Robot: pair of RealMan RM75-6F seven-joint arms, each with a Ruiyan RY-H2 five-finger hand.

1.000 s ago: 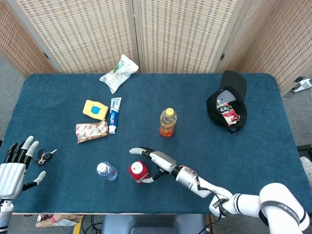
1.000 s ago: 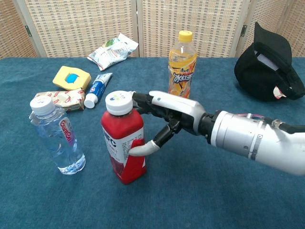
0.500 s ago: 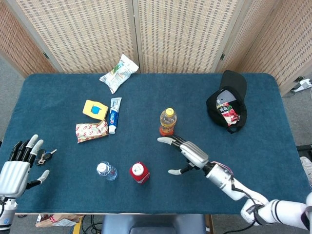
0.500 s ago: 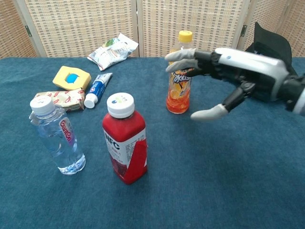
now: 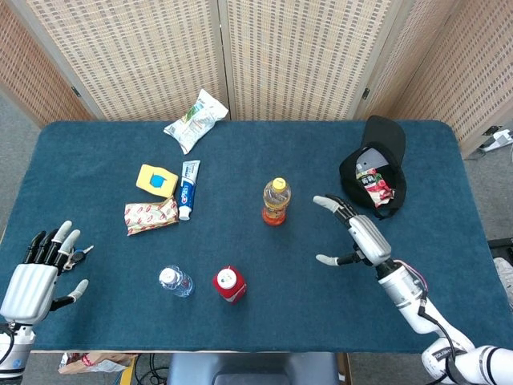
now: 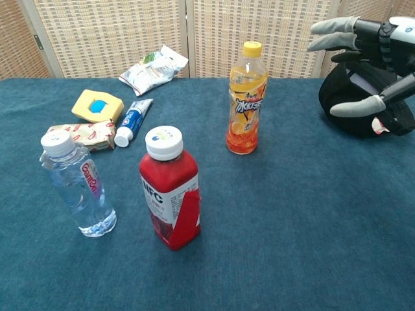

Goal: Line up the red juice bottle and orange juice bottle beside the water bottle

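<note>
The red juice bottle [image 5: 228,284] [image 6: 170,188] stands upright just right of the clear water bottle [image 5: 175,281] [image 6: 76,184] near the table's front. The orange juice bottle [image 5: 276,201] [image 6: 246,98] stands upright farther back, apart from both. My right hand [image 5: 356,233] [image 6: 364,55] hovers open, fingers spread, to the right of the orange bottle and holds nothing. My left hand [image 5: 36,272] is open at the front left edge, far from the bottles; the chest view does not show it.
A black cap [image 5: 375,168] [image 6: 367,85] lies at the right. A yellow sponge [image 5: 156,180], toothpaste tube [image 5: 188,188], red-patterned packet [image 5: 151,215] and snack bag [image 5: 195,119] sit at the back left. Keys [image 5: 76,256] lie beside my left hand.
My right hand has let go of the red juice bottle and drawn back to the right, past the orange bottle, rising. The red bottle stays standing beside the water bottle.
</note>
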